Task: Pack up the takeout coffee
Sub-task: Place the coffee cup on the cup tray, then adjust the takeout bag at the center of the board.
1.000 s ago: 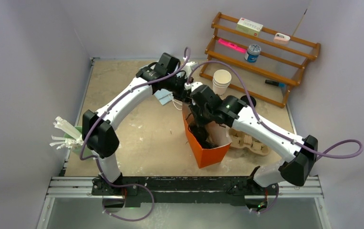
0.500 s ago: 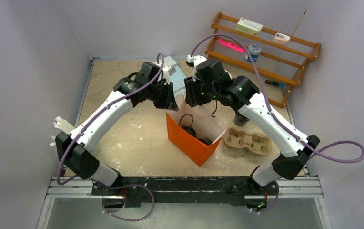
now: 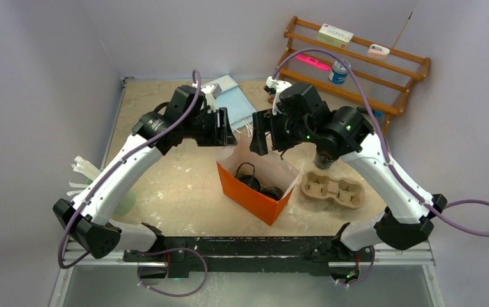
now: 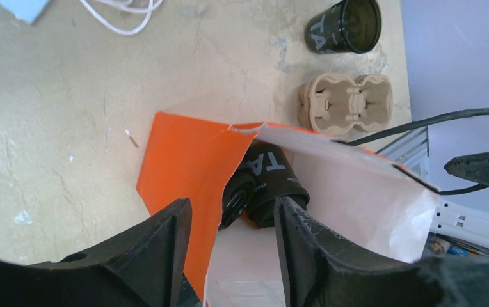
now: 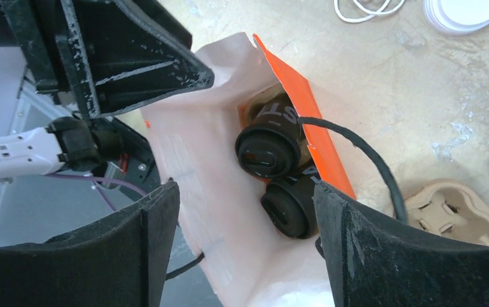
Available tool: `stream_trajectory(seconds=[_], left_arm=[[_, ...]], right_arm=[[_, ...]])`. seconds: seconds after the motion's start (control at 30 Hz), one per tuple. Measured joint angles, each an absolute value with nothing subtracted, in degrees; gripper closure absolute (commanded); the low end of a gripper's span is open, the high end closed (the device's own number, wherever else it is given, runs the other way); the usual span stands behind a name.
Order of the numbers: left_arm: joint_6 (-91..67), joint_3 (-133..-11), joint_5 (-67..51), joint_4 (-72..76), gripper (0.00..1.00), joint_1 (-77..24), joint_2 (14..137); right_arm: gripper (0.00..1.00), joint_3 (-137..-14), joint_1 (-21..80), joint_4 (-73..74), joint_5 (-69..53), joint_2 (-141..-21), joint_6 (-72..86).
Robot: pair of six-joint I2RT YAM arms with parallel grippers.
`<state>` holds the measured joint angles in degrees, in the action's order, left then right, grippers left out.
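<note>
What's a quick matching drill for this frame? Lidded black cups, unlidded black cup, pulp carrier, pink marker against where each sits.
1 lidded black cups
2 unlidded black cup
3 pulp carrier
4 pink marker

A on the wooden rack
B on the table, both wells empty
C inside the orange bag
D on the table, next to the carrier

Pairs: 1-C, 2-D, 3-B, 4-A

Plain pale lavender walls (image 3: 37,77) enclose a beige counter (image 3: 184,185), scuffed and blotched with white. A wooden rack (image 3: 406,97) of railed shelves stands in the far right corner. A black metal rail (image 3: 248,246) edges the near side.
</note>
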<state>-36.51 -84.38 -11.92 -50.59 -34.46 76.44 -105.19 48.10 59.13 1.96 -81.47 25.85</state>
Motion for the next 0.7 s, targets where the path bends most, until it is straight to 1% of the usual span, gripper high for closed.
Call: stream_trajectory(seconds=[0.1,0.23,0.5,0.63,0.7], left_arm=[[-31.5,-88.2,-12.1,-50.9,0.4,-34.1,77.9],[-20.6,-91.2,-15.2,-46.6,0.3,-33.5,79.0],[0.4,-87.6,-32.3,-30.4,0.29,-33.5,80.2],[9.7,-84.7,-40.8,-26.6,0.28,-33.5,81.8],[13.5,-83.0,-43.2,-26.1,0.28,-33.5,82.1]], right_arm=[[0.19,-108.4,48.1,60.8,2.1,-81.5,27.0],[0.19,-111.6,48.1,61.1,3.6,-81.0,29.9],[0.2,-111.5,48.1,66.2,11.6,-78.1,37.1],[0.2,-109.4,48.1,70.0,15.5,-75.1,41.1],[0.21,-107.8,48.1,71.2,16.6,-73.2,42.7]])
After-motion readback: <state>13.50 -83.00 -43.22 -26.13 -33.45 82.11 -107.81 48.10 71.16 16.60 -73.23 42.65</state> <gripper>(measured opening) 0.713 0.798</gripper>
